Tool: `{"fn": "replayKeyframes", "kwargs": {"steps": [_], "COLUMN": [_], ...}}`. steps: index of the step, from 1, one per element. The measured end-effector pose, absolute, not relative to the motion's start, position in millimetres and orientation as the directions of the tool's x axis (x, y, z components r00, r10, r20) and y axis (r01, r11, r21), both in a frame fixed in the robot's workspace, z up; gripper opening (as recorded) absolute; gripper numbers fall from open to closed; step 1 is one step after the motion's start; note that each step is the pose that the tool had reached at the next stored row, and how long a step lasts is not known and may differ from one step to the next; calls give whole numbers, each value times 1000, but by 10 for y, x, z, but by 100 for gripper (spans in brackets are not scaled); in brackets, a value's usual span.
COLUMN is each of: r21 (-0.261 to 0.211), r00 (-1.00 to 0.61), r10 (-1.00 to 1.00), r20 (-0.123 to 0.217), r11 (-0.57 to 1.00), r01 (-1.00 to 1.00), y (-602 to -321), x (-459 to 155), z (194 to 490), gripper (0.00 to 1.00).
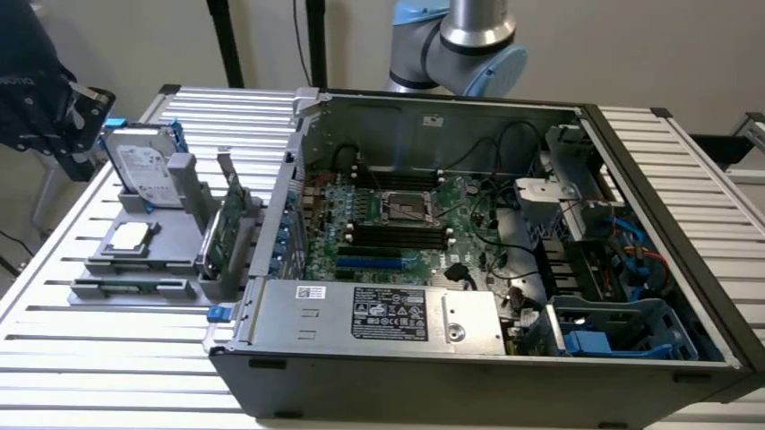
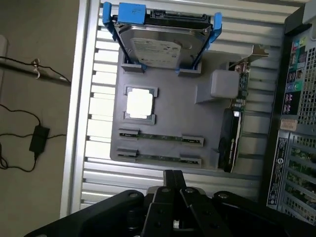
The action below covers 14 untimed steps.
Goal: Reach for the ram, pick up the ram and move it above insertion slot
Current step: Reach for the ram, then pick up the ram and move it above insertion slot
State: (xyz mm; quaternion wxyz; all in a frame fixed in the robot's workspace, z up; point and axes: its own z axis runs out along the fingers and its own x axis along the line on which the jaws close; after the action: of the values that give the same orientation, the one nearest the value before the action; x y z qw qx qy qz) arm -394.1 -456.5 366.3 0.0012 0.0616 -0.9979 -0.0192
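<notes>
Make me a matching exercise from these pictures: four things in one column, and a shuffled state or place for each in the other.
Column one:
1. hard drive
2. ram
3. gripper
4. expansion card

Column two:
A. shut, holding nothing
B. silver, framed by blue rails
C. standing on edge at the side of the grey holder nearest the computer case
D. long, thin and green, lying in the holder's clips

Pairs: 1-B, 2-D, 3-A, 4-C
</notes>
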Motion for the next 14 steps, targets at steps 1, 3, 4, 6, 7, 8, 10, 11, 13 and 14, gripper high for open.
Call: {"fn": "replayKeyframes", "kwargs": {"steps": [1,3,4,6,7,8,10,11,13,14], "r21": [38,38,38,38,38,38,38,38,38,38], "r00": [-990,-984,-981,-973,-969,-964,-954,-948,-936,-929], "r10": [-141,-178,-196,-231,-248,-266,-301,-318,-352,-369], "r20": [0,0,0,0,0,0,0,0,0,0], "r11": [989,983,980,972,968,963,953,947,935,929], "r01": [-141,-178,-195,-231,-248,-266,-300,-317,-351,-369], "y": [-4565,-4565,-4565,-4565,-4565,-4565,-4565,-4565,-4565,-4565], "x": [-3941,-3941,-3941,-3941,-3941,-3941,-3941,-3941,-3941,-3941], "z": [3662,3661,3660,3660,3660,3660,3659,3660,3661,3661], "gripper": [11,11,11,11,11,11,11,11,11,11]}}
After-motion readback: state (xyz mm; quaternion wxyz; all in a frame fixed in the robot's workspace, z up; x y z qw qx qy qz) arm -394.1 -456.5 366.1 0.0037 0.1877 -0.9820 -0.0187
